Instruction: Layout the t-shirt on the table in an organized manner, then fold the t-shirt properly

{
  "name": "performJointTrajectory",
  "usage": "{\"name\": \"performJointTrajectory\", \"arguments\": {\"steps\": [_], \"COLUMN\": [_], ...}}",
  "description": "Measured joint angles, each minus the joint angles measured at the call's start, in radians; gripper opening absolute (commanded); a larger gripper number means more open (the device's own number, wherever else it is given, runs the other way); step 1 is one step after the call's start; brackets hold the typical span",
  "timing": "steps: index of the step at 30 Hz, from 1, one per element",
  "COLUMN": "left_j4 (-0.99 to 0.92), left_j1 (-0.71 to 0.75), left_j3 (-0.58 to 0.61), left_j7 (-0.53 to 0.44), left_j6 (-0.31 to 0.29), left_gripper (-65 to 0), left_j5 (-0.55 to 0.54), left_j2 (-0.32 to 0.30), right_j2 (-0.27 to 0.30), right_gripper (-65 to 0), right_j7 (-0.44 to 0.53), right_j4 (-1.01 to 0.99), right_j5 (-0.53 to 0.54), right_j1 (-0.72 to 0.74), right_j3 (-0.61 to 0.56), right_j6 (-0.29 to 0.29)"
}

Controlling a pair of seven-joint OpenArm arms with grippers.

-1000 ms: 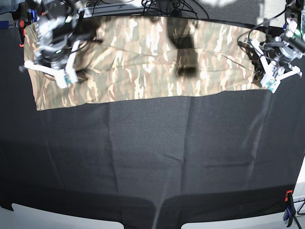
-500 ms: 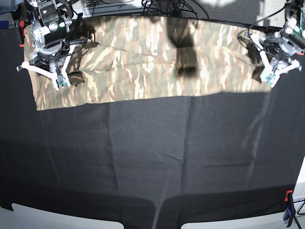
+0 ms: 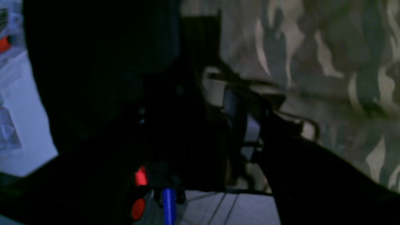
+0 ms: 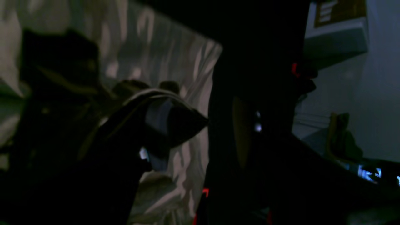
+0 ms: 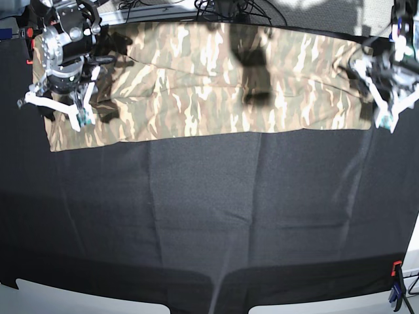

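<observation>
The camouflage t-shirt (image 5: 196, 85) lies flat as a long folded band across the far part of the black table (image 5: 209, 222). Over its left end in the base view, my right gripper (image 5: 57, 111) hovers with its white fingers spread and nothing between them. My left gripper (image 5: 396, 108) is just past the shirt's right end, also open and holding nothing. Both wrist views are dark and blurred. The left wrist view shows camouflage cloth (image 3: 312, 47) behind dark arm parts, and the right wrist view shows a pale stretch of the shirt (image 4: 175, 62).
An orange and blue clamp (image 5: 395, 278) grips the near right corner of the table. A red clamp (image 5: 27, 33) sits at the far left. Cables (image 5: 222, 10) bunch behind the shirt's far edge. White table edge (image 5: 78, 297) shows at the front.
Both grippers have opened and drawn a little off the shirt's ends, the left one moving outward to the right. The shirt has stayed as it lay, except that its right end has shifted a little.
</observation>
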Motion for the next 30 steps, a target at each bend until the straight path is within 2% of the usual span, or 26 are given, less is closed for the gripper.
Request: {"name": "performJointTrajectory", "arguments": {"steps": [3,5,9,12,14,16,20,23,25,27,29,30], "left_j4": [0.000,0.000,0.000,0.000,0.000,0.000,-0.003,-0.029,-0.056,-0.084,-0.104,-0.106], "left_j1": [-0.018,-0.019,-0.019,-0.019,-0.019,-0.019,-0.019,-0.021,-0.020,-0.019,-0.019,-0.019], "left_j3": [0.000,0.000,0.000,0.000,0.000,0.000,0.000,0.000,0.000,0.000,0.000,-0.003], "left_j7": [0.100,0.102,0.033,0.031,0.029,-0.003,-0.131,-0.159,-0.155,-0.156,-0.156,-0.154], "left_j6": [0.003,0.004,0.008,0.067,0.077,0.078,0.070,0.067,0.071,0.067,0.067,0.068], "left_gripper": [-34.0,-34.0,-34.0,-34.0,-34.0,-34.0,-34.0,-34.0,-34.0,-34.1,-34.1,-34.1], "left_j5": [0.000,0.000,0.024,0.096,0.129,0.122,-0.003,-0.002,-0.033,-0.107,-0.145,-0.151], "left_j2": [0.000,-0.001,-0.002,-0.003,-0.005,-0.005,-0.005,-0.010,-0.026,-0.051,-0.072,-0.077], "right_j2": [0.000,0.000,0.000,0.000,0.000,0.000,0.000,0.000,0.000,-0.001,-0.008,-0.023], "right_gripper": [-34.6,-34.6,-34.6,-34.6,-34.6,-34.6,-34.6,-34.6,-34.7,-34.7,-34.7,-34.7], "right_j7": [-0.002,0.001,-0.007,-0.026,-0.034,-0.032,-0.032,-0.051,-0.091,-0.102,-0.098,-0.066], "right_j4": [0.040,0.065,0.108,0.147,0.174,0.185,0.185,0.185,0.185,0.185,0.185,0.184], "right_j5": [0.000,0.000,-0.025,-0.022,-0.024,-0.024,-0.023,-0.021,0.026,0.127,0.253,0.295], "right_j1": [0.000,0.000,0.000,0.000,-0.003,-0.003,-0.003,-0.003,-0.006,-0.007,-0.007,-0.007], "right_j3": [0.000,0.000,0.001,0.001,0.001,0.001,0.001,0.002,0.026,0.080,0.161,0.204], "right_j6": [0.000,0.000,0.000,0.000,0.000,0.000,0.000,0.000,-0.007,-0.008,-0.012,-0.013]}}
